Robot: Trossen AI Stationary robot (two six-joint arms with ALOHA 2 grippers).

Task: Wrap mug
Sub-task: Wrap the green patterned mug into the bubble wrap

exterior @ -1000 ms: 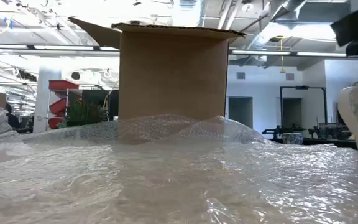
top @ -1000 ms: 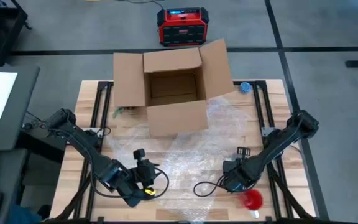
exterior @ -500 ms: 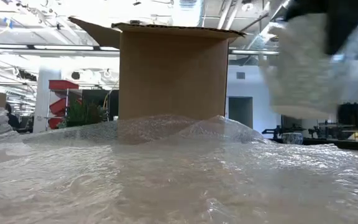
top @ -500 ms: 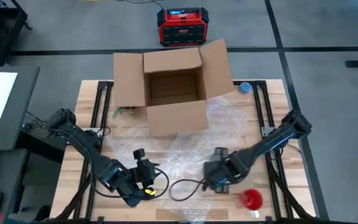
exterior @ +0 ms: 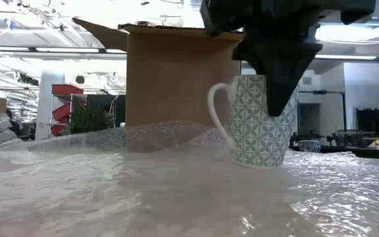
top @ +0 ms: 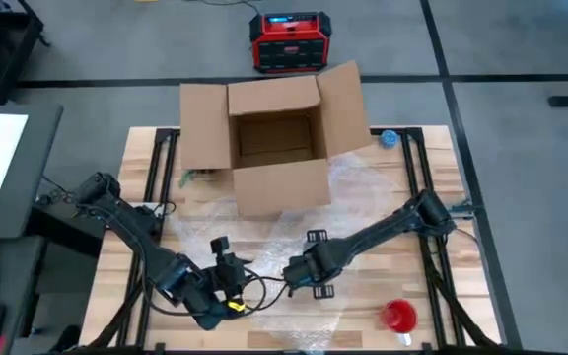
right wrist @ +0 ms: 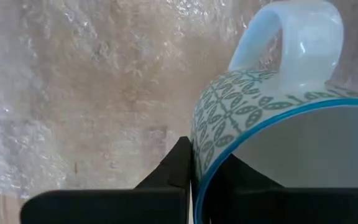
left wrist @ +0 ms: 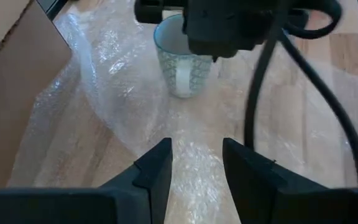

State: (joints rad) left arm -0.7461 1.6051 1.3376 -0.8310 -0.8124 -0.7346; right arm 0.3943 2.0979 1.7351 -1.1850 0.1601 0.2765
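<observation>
Mug (exterior: pixel 255 122) stands upright on bubble wrap (exterior: pixel 110 191), empty, rim pinched by right gripper (top: pixel 299 273).

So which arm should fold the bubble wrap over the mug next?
Probably left: its open gripper is free just to the left of the mug, over the bubble wrap, while the right gripper holds the mug's rim.

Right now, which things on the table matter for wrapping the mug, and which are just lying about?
In the job:
mug, upright, pinched at its rim by the right gripper
bubble wrap under it
left gripper, open, waiting nearby

Lying about:
cardboard box, open
red object
small blue object
</observation>
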